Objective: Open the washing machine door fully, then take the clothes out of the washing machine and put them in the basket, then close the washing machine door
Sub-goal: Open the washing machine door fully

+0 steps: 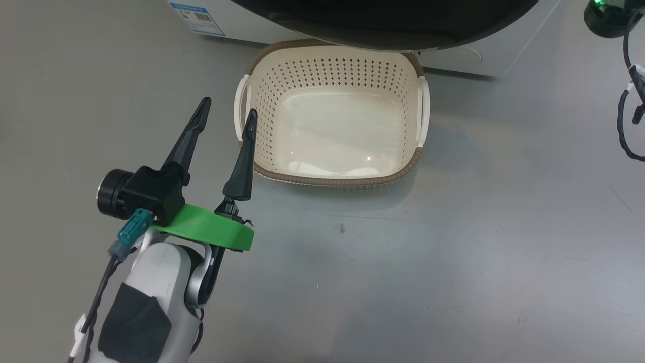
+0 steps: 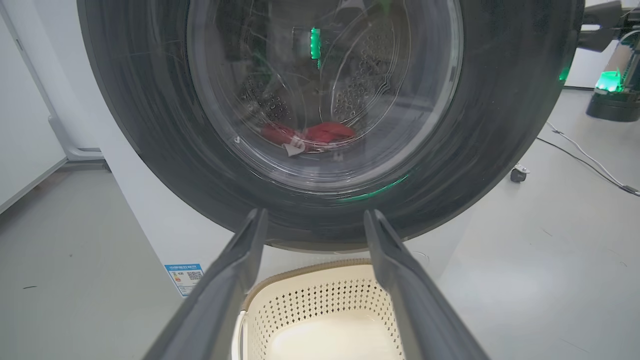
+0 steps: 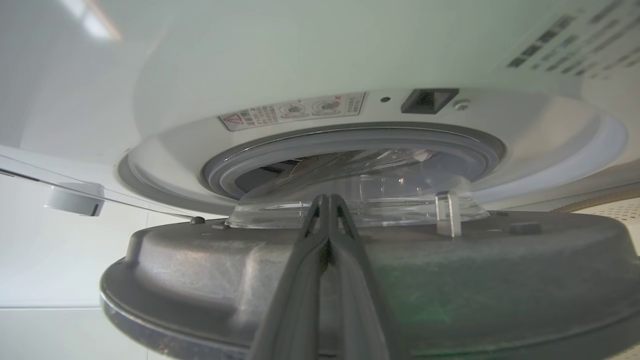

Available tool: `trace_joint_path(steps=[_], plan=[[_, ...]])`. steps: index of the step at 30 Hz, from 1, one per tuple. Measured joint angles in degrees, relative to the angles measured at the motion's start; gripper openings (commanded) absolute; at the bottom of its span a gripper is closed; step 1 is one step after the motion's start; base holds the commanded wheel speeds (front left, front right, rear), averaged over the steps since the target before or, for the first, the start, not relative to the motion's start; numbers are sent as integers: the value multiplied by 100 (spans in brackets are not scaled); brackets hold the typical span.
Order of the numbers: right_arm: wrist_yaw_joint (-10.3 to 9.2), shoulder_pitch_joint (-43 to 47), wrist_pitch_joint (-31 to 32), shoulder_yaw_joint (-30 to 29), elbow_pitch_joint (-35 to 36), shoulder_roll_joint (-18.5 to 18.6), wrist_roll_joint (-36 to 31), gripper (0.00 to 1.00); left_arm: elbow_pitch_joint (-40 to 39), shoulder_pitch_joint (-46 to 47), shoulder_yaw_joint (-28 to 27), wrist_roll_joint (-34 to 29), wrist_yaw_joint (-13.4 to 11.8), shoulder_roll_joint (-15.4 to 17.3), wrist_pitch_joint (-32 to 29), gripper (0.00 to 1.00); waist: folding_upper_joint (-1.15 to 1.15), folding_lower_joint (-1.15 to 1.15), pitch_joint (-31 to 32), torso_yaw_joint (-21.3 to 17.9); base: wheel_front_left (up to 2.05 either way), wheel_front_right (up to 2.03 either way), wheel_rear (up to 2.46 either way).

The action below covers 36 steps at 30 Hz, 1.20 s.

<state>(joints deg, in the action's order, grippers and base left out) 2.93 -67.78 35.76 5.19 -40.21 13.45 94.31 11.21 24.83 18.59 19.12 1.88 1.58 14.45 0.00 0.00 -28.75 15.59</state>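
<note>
Below washing machine door point(image 2: 500, 125) sits basket point(image 2: 310, 305); behind door, red clothes point(image 2: 327, 132).

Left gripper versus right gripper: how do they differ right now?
The left gripper stands wide open; the right gripper is shut tight. The left gripper hangs over the floor beside the basket; the right gripper reaches along the grey inner side of the washing machine door. Both hold nothing.
</note>
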Motion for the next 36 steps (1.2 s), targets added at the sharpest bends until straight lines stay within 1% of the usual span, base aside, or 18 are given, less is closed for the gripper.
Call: trace_joint_path(steps=[8, 12, 15, 18, 20, 26, 36], plan=[[162, 344, 287, 29, -62, -74, 118, 0, 0, -51, 7, -2, -9, 0, -1, 100, 0, 0, 189, -58, 0, 0, 0], [187, 531, 413, 75, -81, -127, 149, 0, 7, -96, 20, -8, -13, 0, 0, 100, 0, 0, 282, -92, 0, 0, 0], [255, 675, 489, 94, -81, -179, 194, 0, 36, -143, 25, -8, -15, 0, -1, 100, 0, 0, 355, -115, 0, 0, 0], [257, 773, 565, 109, -81, -221, 199, 0, 57, -164, 30, -8, -15, 0, 0, 100, 0, 0, 409, -128, 0, 0, 0], [300, 877, 639, 138, -78, -270, 208, 0, 78, -197, 35, -9, -15, 0, -1, 100, 0, 0, 466, -139, 0, 0, 0], [349, 1204, 795, 218, -57, -404, 279, 0, 156, -352, 83, -9, -16, 1, -1, 100, 0, 0, 661, -165, 0, 0, 0], [357, 1697, 1018, 279, 66, -547, 404, 0, 291, -561, 166, -13, -23, 4, -1, 100, 0, 0, 1021, -166, 0, 0, 0]])
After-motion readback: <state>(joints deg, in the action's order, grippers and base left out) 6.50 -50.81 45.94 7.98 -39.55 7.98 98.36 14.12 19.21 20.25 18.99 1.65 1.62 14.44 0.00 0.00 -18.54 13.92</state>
